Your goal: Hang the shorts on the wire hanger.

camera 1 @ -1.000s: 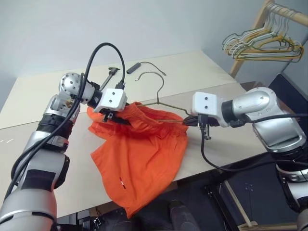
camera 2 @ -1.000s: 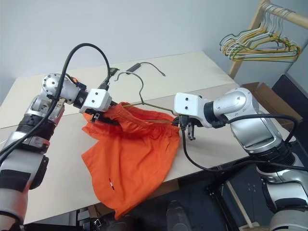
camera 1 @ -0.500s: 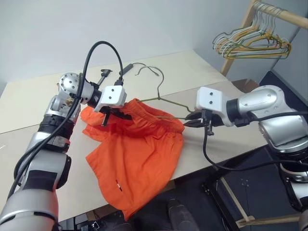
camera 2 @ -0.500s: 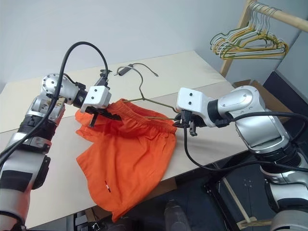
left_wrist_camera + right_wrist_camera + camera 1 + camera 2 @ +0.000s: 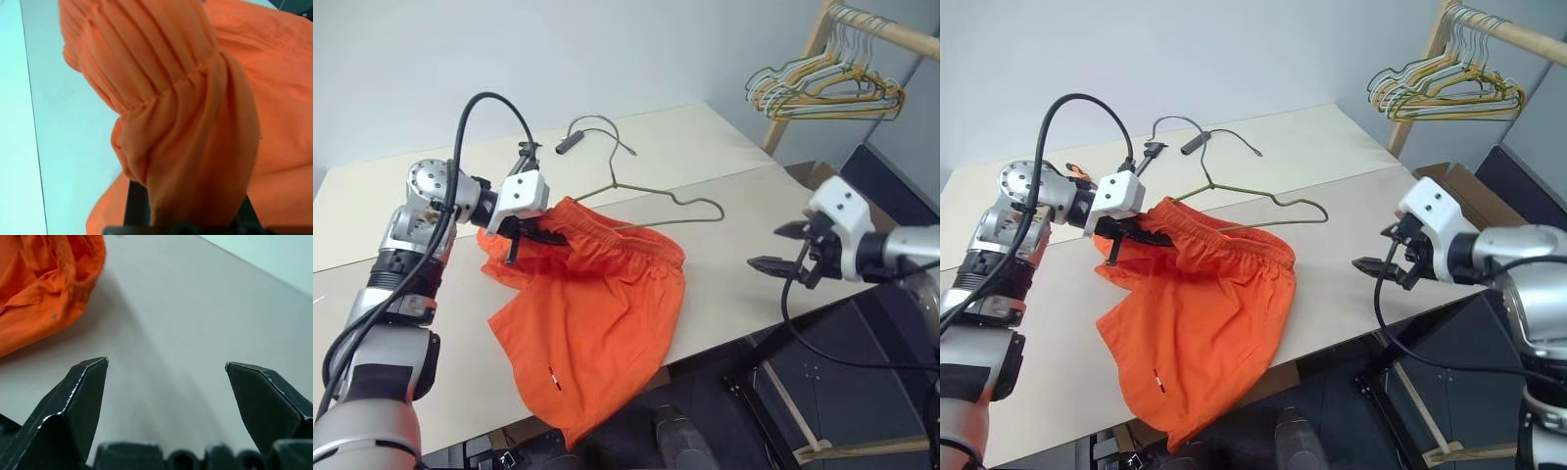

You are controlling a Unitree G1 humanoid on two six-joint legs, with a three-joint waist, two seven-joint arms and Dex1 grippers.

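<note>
Two silver metal arms with dark grey bands at the joints. White boxy block on each wrist, small dark dots on the faces. Left gripper [image 5: 540,232] and right gripper [image 5: 781,247] both with black, wedge-shaped fingers [image 5: 83,401] tapering to blunt tips, edges a bit scuffed. Thick black cable looping high over the left forearm, another hanging loose under the right wrist. Round silver knob on the left wrist, bit of orange wire tucked in.

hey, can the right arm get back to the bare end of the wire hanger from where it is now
Probably yes. The right gripper hangs open over the table, and only bare table lies between it and the wire hanger, whose near end pokes free of the shorts.
</note>
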